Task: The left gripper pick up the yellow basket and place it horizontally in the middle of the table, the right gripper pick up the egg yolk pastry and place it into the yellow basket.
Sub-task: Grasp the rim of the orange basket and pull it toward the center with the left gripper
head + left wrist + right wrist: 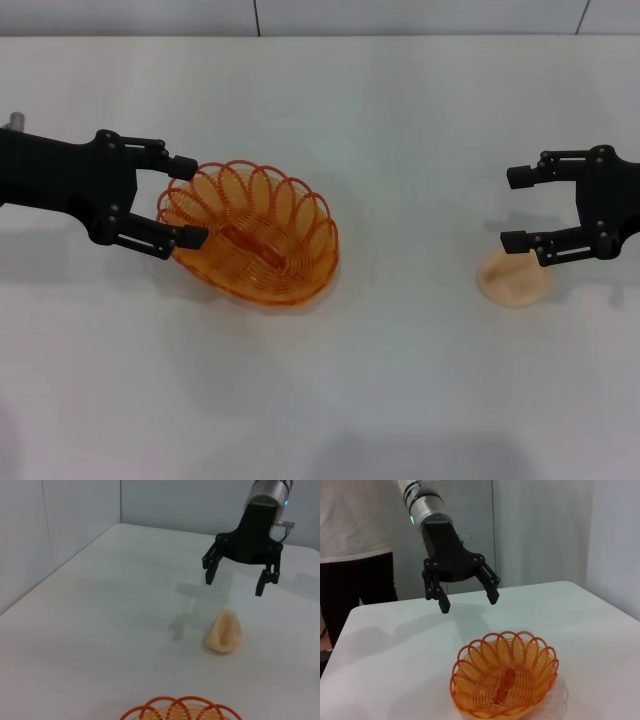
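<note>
Head view first: I have the yellow basket (252,233) sitting on the white counter (380,130), left of centre, resting on its base with the open side up and its long axis running diagonally. My left end effector (189,201) is at the basket's left end, prongs spread wide, one tip near the far part of the scalloped rim and the other near the close part. From here the tips look as if they touch the wire, but the right wrist view tells me otherwise: there the left end effector (467,598) hangs in the air above and behind the yellow basket (504,677), clear of it, jaws apart, with the green ring light glowing on the silver section of the arm.

Over on the right side of the counter, the egg yolk pastry (516,277) lies flat, well apart from the basket. My right end effector (516,208) hovers over its far edge, also spread, one prong above the pastry's rim and the other farther back. The left wrist view confirms the gap: the right end effector (235,582) is raised above the egg yolk pastry (224,631), casting a shadow on the counter (100,605) beside it, and holding nothing. Only a few orange loops of the basket rim (182,709) show at that view's edge.
</note>
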Controlling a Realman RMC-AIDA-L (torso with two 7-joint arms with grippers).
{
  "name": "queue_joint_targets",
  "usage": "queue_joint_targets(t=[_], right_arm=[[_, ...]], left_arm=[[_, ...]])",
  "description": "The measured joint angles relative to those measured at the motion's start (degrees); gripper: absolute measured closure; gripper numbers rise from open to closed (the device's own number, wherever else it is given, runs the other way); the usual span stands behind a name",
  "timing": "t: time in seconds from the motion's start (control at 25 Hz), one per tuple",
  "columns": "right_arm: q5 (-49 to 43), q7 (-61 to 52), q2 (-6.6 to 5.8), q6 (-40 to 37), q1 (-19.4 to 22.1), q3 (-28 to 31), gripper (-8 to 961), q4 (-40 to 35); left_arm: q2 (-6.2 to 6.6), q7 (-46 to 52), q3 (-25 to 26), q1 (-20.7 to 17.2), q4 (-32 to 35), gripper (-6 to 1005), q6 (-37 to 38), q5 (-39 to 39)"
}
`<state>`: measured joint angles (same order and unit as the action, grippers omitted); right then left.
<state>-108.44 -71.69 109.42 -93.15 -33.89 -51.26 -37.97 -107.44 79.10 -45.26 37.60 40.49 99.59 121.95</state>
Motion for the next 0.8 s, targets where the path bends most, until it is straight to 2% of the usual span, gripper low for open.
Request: queue_joint_targets(t=[0.8], right_arm=[[-0.01,0.06,0.35,0.24,0.14,0.02,155,0.00]], left_arm=[[-0.32,-0.13,-0.36,0.02,0.03,148,-1.16,0.39]])
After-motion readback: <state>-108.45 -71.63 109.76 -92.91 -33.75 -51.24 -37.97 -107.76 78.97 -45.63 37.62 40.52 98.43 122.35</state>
